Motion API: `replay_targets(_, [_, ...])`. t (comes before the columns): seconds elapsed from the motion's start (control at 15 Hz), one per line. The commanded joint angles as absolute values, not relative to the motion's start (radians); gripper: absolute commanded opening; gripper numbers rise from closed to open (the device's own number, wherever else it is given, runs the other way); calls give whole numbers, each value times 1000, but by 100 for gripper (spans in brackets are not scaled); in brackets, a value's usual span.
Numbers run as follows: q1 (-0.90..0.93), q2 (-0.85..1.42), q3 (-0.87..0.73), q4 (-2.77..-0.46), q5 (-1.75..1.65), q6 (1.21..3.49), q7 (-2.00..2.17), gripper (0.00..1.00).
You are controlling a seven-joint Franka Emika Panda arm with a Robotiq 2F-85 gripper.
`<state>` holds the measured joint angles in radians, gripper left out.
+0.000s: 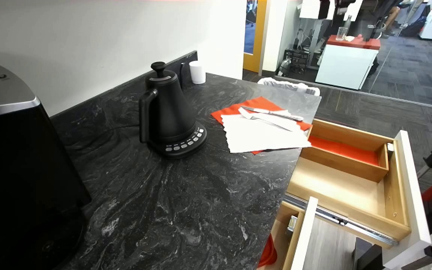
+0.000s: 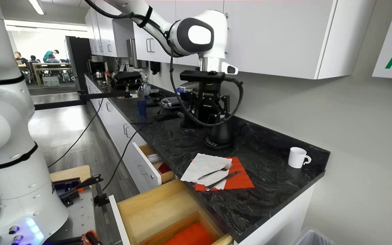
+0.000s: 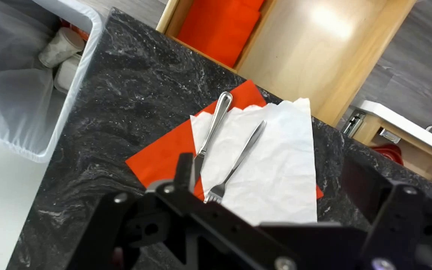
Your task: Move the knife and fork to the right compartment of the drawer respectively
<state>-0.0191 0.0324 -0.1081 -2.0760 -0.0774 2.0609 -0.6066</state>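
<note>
Claw (image 3: 271, 178) spread wide, knife (image 3: 208, 139) and fork (image 3: 238, 162) lie nearly parallel, handles toward the drawer (image 3: 294, 48).

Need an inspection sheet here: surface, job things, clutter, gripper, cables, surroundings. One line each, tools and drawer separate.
Surface: dark veined counter.
Knife: lies across the white napkin and red napkin.
Fork: lies mostly on the white napkin, beside the knife.
Drawer: pulled open, red compartment showing.
Clutter: kettle and mug on the counter.
Gripper: open, holding nothing.
Cables: arm cable hangs in a loop by the gripper.
Surroundings: second drawer also open; lined bin by the counter's end; people in the background.
</note>
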Motion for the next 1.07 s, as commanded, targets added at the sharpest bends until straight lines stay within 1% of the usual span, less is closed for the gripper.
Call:
replay_targets(0.0, [-59,38,-102,-2130,-89,2154,-664,100])
replay_targets(0.2, [-82,28,-109,-2192,-94,2186,-666,100])
replay_targets(0.27, [-74,62,-97,-2130,-86,2144,-648,100])
replay_targets(0.87, [-78,64,-91,-2135,-86,2146,-649,100])
replay_targets(1.0, [-77,114,-92,-2112,-97,2115,-616,100])
